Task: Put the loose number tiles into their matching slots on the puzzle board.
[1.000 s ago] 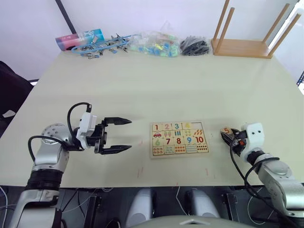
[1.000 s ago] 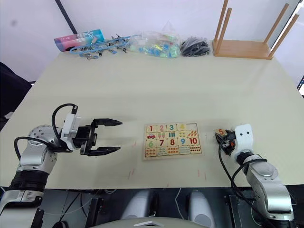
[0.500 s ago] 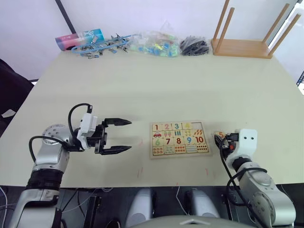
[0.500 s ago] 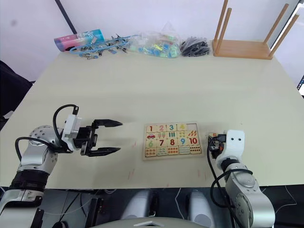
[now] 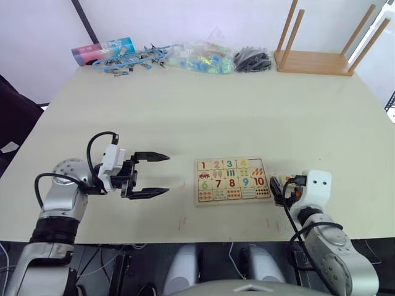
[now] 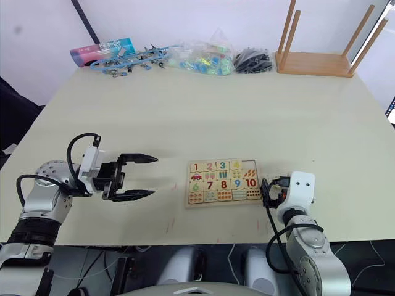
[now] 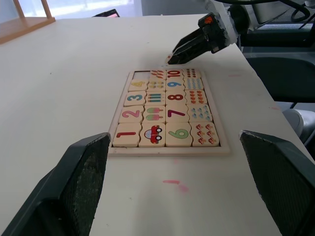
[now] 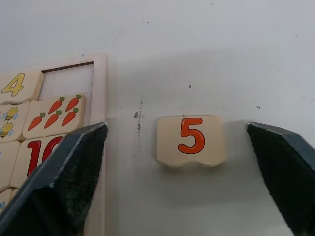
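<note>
Puzzle board [image 5: 232, 180]: being kept flat at table centre; tiles 1 to 4 are seated, and the slot [image 8: 67, 81] after the 4 is lying bare.
Tile 5 [image 8: 191, 140]: being left loose on the table at 3 o'clock of the board, between the spread fingers, untouched.
Right gripper [image 5: 279, 188]: being held wide around tile 5.
Left gripper [image 5: 154, 174]: being held wide, at 9 o'clock of the board, carrying nothing.

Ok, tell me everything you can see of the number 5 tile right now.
The number 5 tile is a small, pale wooden square with rounded corners, a wavy near edge and an orange 5 printed on top. It lies flat on the white table, just outside the puzzle board frame and apart from it, near the empty slot beside the 4. It sits between the open fingers of the right tool, untouched.
</note>
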`<action>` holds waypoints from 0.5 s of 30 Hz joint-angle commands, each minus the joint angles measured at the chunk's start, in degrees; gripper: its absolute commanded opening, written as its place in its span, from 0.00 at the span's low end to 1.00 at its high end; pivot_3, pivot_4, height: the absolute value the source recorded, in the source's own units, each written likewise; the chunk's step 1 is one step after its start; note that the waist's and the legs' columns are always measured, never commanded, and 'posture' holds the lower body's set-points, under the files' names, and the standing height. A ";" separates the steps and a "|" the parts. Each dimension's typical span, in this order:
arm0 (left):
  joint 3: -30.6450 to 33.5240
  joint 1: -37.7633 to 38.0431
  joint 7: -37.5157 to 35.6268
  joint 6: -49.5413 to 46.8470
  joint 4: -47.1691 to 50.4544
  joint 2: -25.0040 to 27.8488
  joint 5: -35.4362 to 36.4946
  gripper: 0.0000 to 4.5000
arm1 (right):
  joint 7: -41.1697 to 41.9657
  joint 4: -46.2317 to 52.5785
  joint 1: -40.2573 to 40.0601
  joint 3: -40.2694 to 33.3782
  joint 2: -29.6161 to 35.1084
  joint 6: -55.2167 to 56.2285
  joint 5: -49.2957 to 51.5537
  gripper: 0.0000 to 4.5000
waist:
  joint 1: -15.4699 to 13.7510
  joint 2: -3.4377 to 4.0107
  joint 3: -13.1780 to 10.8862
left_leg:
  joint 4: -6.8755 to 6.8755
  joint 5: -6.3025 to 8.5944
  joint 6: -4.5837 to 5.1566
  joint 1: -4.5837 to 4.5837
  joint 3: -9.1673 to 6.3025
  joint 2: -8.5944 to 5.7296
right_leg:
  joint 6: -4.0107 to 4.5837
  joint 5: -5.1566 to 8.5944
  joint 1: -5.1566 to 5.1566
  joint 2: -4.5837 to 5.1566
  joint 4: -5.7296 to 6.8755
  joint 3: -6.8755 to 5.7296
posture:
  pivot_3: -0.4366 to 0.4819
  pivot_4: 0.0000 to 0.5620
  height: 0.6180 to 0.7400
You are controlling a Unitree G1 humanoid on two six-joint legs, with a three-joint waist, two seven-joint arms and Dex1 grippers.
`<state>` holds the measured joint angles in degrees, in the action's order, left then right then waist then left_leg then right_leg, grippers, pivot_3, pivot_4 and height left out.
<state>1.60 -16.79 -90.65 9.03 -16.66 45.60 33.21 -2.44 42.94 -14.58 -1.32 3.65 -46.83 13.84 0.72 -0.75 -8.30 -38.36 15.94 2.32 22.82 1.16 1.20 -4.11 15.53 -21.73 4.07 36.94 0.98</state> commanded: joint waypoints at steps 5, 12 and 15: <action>1.06 -0.14 -1.85 0.99 -0.26 0.69 0.97 1.00 | 10.62 0.62 1.34 -5.66 8.87 9.14 2.07 1.00 | -0.01 -0.01 0.00 | 0.00 0.00 0.00 0.00 0.02 -0.01 | 0.00 0.00 0.01 -0.01 0.00 0.02 | 0.48 0.27 1.00; 2.29 0.33 -0.96 -0.47 0.95 -0.43 0.13 1.00 | 31.11 -8.72 6.78 -15.17 23.32 14.04 12.85 1.00 | -0.03 -0.02 -0.01 | -0.02 0.00 0.01 -0.02 0.01 -0.01 | -0.01 -0.01 0.06 -0.01 0.00 0.01 | 0.48 0.27 1.00; 2.37 1.09 -1.03 -1.21 2.05 -0.47 0.29 1.00 | 44.94 -17.11 9.25 -16.00 32.46 16.97 15.36 1.00 | -0.05 -0.01 -0.03 | -0.02 0.00 0.01 -0.01 0.05 -0.02 | -0.01 -0.01 0.07 -0.01 -0.03 0.04 | 0.48 0.27 1.00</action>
<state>2.25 -16.12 -90.62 8.11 -16.33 45.04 33.01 36.61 27.67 -5.94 -15.33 34.28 -32.24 27.55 0.68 -0.76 -8.33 -38.38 15.94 2.33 22.80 1.20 1.18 -4.12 15.52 -21.66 4.06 36.91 1.02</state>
